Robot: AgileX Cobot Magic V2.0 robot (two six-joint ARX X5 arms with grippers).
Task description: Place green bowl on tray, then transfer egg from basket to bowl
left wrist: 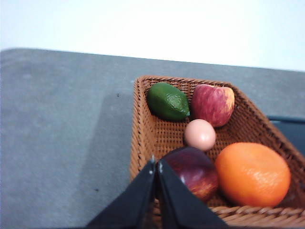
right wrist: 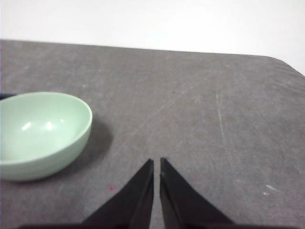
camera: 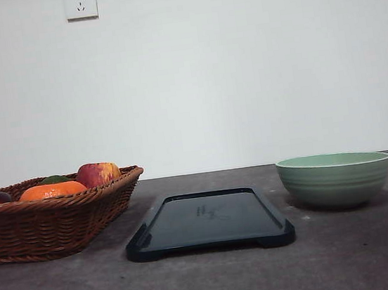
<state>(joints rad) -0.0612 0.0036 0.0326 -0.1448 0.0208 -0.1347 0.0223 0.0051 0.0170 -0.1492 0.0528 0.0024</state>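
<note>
Both claws sit pinched nearly shut, empty: the right claw (right wrist: 157, 164) hangs over bare desk (right wrist: 200, 109) just beside the bowl (right wrist: 40, 133), and the left claw (left wrist: 156, 167) hovers at the near rim of the basket (left wrist: 143, 138).

From where I stand the bowl (camera: 335, 178) is on the desk to the right of the tray (camera: 209, 221), apart from it, and the tray is bare. So the step in hand looks to be the first one: getting the bowl onto the tray, and the right arm is the one placed for it.

To do it well, I'd say the right claw needs to open before it goes in, then take the bowl by its rim, one finger inside and one out. The wall looks smooth and curved, so a shallow pinch could slip. Lift it clear of the tray's raised lip and set it down near the middle, level.

The egg (left wrist: 200, 134) waits in the basket, wedged among an apple (left wrist: 213, 104), a lime (left wrist: 167, 100), an orange (left wrist: 252, 174) and a dark red fruit (left wrist: 193, 171); that grasp will be tight, and the left claw must open too.
</note>
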